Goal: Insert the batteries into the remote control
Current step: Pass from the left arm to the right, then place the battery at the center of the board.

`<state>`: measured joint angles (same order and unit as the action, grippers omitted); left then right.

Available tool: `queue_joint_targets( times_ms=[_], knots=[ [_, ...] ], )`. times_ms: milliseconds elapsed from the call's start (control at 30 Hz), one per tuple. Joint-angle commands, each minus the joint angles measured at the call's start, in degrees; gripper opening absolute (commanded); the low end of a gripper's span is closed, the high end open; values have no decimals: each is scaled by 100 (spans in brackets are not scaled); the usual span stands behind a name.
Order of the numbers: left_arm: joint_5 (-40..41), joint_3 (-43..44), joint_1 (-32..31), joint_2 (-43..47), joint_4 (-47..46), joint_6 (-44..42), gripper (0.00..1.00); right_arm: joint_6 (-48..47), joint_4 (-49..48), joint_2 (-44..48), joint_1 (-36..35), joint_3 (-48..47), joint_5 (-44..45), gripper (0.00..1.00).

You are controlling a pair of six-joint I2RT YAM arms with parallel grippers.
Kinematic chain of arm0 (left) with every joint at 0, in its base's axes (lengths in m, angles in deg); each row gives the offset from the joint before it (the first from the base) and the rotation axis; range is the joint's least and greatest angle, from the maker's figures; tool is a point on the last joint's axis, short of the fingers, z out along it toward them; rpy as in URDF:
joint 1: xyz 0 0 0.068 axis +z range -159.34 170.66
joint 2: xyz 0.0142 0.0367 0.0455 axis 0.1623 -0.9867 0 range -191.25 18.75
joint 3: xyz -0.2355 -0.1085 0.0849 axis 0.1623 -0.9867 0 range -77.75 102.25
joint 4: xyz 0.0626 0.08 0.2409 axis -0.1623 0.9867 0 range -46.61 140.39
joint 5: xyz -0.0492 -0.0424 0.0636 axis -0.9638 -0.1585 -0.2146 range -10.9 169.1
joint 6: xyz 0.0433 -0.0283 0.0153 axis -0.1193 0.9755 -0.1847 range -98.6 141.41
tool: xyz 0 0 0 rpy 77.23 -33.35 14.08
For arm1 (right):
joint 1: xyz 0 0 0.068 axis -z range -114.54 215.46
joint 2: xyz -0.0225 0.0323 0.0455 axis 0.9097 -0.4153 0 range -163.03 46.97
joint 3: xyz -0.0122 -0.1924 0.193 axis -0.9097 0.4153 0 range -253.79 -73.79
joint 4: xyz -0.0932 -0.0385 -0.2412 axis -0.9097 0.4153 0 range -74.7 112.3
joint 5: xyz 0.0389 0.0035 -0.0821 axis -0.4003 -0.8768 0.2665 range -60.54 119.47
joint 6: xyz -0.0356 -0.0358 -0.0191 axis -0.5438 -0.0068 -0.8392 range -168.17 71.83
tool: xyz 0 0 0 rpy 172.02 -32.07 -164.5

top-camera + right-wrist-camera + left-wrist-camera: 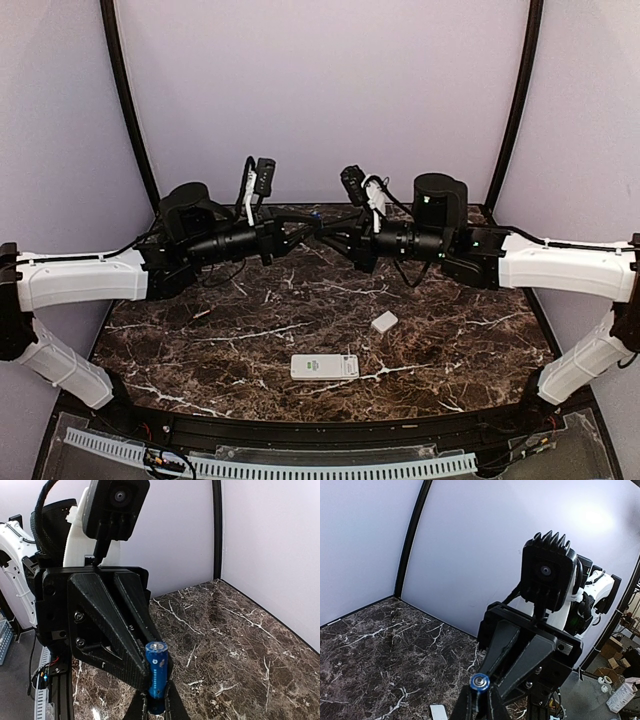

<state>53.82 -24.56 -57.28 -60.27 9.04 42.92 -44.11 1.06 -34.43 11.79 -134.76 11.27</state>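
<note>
A: Where is the blue battery (156, 672)?

B: It is in the air over the far half of the table (200, 350), about midway between its left and right edges. The two arms meet there tip to tip.

A: Which arm has it?

B: Both do. The left gripper (479, 702) has its jaws drawn in tight around the cell. Its wrist view looks straight at one metal end of the battery, just past the tips. The right gripper (156, 707) comes in from the opposite side. Its jaws lie against both sides of the battery's lower end, closed on it. In the right wrist view the battery stands upright, with most of its blue casing bare above those jaws.

A: And the remote control (324, 367)?

B: It lies flat on the table near the front edge, about midway along it. Its long side runs parallel to that edge, and it is well apart from both grippers.

A: Is anything else down there?

B: There is a small white cover piece (384, 322) just beyond the remote, toward the right edge. It lies at a slant and does not touch the remote.
</note>
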Motion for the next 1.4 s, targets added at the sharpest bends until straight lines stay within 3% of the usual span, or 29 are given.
queue_joint_targets(
  times_ms=[0, 100, 167, 200, 233, 300, 533, 800, 1067, 1200, 1367],
  knots=[
    [-342, 96, -119, -81, -84, 86, 0, -75, -104, 38, -74, -79, -7, 0],
    [-432, 73, -124, -11, -59, -7, 3, -190, -97, 111, -73, -18, 3, 0],
    [-498, 62, -125, 103, 37, -143, 35, -341, -80, 220, -69, 56, -43, 0],
    [-520, 54, -125, 157, 92, -272, 63, -367, -71, 292, -72, 98, -103, 0],
    [-543, 44, -126, 282, 253, -465, 82, -558, -63, 394, -73, 144, -176, 0],
    [-532, -17, -125, 536, 497, -741, 94, -805, -62, 660, -73, 289, -384, 0],
    [-952, -784, -127, 1415, 566, -1513, 97, -1606, 603, 1334, -65, 464, -1171, 0],
    [-280, -892, -141, 1454, 1834, -2339, 96, -1528, 1486, 1649, -60, 313, -1017, 0],
    [787, -916, -631, 987, 2742, -2987, 94, 470, 4104, 1078, 19, -100, 1112, 0],
    [891, -1018, -845, 825, 2816, -2966, 94, 1804, 5170, 793, 70, 3, 1432, 0],
    [1001, -1127, -855, 762, 2524, -2782, 94, 2650, 5770, 273, 76, 439, 1437, 0]
  ],
)
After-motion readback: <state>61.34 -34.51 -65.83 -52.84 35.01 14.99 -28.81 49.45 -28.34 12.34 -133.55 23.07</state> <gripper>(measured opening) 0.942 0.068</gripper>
